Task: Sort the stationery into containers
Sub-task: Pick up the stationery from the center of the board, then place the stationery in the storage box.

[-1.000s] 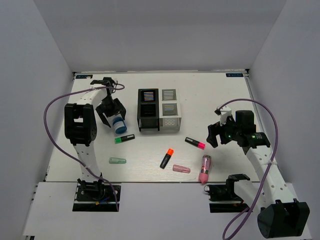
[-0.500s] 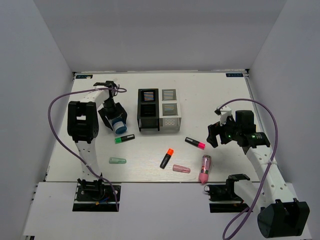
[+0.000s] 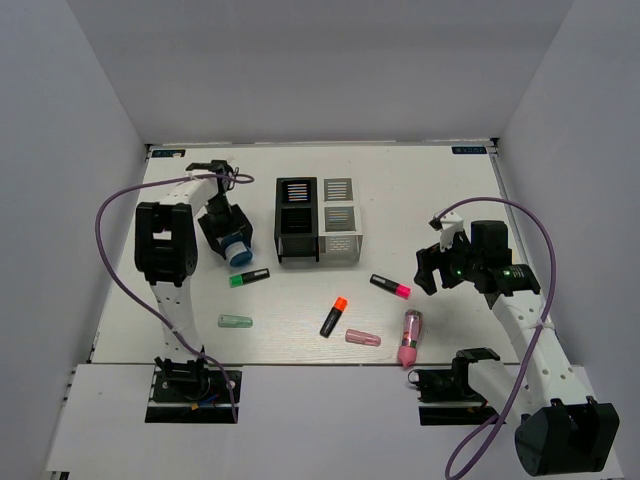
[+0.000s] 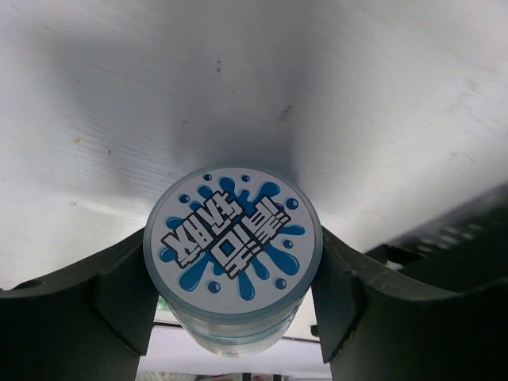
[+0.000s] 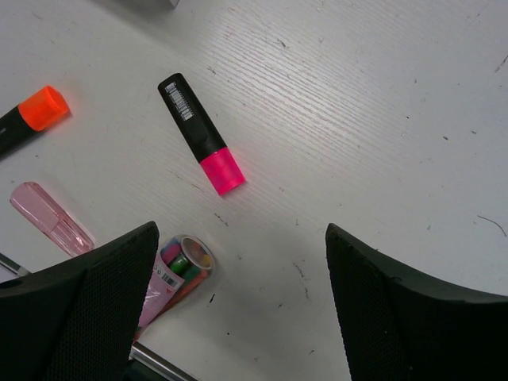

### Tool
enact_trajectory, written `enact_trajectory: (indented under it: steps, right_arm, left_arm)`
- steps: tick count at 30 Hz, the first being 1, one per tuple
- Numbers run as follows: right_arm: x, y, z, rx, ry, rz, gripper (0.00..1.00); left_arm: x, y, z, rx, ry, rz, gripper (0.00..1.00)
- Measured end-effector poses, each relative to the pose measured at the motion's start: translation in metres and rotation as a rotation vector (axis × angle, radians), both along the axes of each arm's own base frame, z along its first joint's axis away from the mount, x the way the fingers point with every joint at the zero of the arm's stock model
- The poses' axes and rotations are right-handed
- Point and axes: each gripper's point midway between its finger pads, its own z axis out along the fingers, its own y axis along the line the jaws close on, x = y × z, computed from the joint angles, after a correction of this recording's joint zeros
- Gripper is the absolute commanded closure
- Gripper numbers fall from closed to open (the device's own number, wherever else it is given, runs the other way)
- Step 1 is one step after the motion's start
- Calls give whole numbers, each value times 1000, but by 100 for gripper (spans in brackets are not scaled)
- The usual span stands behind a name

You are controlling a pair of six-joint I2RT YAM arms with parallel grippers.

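My left gripper (image 3: 232,243) is shut on the blue-white jar, left of the black box (image 3: 297,221); in the left wrist view the jar (image 4: 232,252) sits between both fingers (image 4: 119,294). The white-grey box (image 3: 341,220) adjoins the black one. On the table lie a green-capped highlighter (image 3: 248,277), an orange-capped one (image 3: 333,316), a pink-capped one (image 3: 390,287), a pale green capsule (image 3: 235,321), a pink capsule (image 3: 362,338) and the pink-clear tube (image 3: 409,338). My right gripper (image 3: 428,268) is open and empty, right of the pink-capped highlighter (image 5: 201,133).
White walls close in the table on the left, right and back. In the right wrist view the tube (image 5: 171,274) lies by my left finger, with the pink capsule (image 5: 51,218) and orange cap (image 5: 41,107) further left.
The left gripper closed on the jar and shifted slightly. The right arm has not moved.
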Motion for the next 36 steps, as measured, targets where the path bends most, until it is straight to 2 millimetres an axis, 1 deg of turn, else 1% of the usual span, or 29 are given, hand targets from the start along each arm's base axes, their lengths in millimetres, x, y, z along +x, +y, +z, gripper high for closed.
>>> enact_trajectory:
  steps: [1, 2, 4, 5, 7, 8, 9, 10, 12, 15, 17, 18, 20, 21, 23, 24, 26, 28, 31, 34, 36]
  right_arm:
    - [0, 0, 0, 0, 0, 0, 18]
    - [0, 0, 0, 0, 0, 1, 29]
    - [0, 0, 0, -3, -4, 6, 42]
    - [0, 0, 0, -2, -3, 8, 51]
    - [0, 1, 0, 0, -4, 13, 60]
    - [-1, 1, 0, 3, -3, 15, 70]
    - [-1, 2, 0, 1, -6, 20, 73]
    - [-1, 2, 1, 3, -5, 22, 73]
    - [-1, 3, 1, 6, -4, 23, 75]
    - [-1, 3, 1, 8, -5, 27, 75]
    - [-2, 3, -1, 7, -1, 28, 75]
    - [-2, 3, -1, 7, 0, 28, 73]
    - [-2, 3, -1, 7, -1, 28, 73]
    - [-2, 3, -1, 7, -1, 28, 73]
    - [-2, 3, -1, 7, -1, 28, 72]
    - [-2, 3, -1, 7, -2, 28, 72]
    - [-2, 3, -1, 7, -2, 28, 72]
    - [-2, 3, -1, 7, -2, 27, 72]
    - [-2, 3, -1, 6, -2, 27, 70]
    - [-2, 3, -2, 6, 0, 27, 70]
    - [-3, 3, -4, 5, 4, 27, 70]
  left_arm:
    - [2, 0, 3, -2, -5, -7, 100]
    - [5, -1, 9, -2, -14, -19, 100]
    - [18, -2, 26, 7, -60, -50, 100]
    - [26, -3, 37, 17, -95, -71, 100]
    - [45, -7, 65, 50, -191, -126, 100]
    - [57, -12, 85, 71, -268, -167, 100]
    - [62, -17, 101, 79, -326, -196, 100]
    - [66, -24, 117, 85, -388, -228, 100]
    - [66, -40, 154, 92, -523, -303, 100]
    - [55, -66, 205, 88, -733, -400, 100]
    - [47, -86, 231, 74, -870, -462, 100]
    - [44, -97, 240, 63, -934, -495, 100]
    - [43, -115, 248, 65, -1052, -550, 100]
    - [44, -124, 247, 67, -1102, -577, 100]
    - [48, -140, 234, 90, -1169, -628, 100]
    - [51, -147, 223, 108, -1181, -650, 100]
    - [62, -159, 207, 139, -1214, -675, 100]
    - [74, -166, 192, 178, -1238, -687, 100]
    - [94, -172, 181, 230, -1265, -681, 100]
    - [109, -175, 182, 262, -1289, -665, 100]
    - [115, -176, 188, 279, -1311, -652, 100]
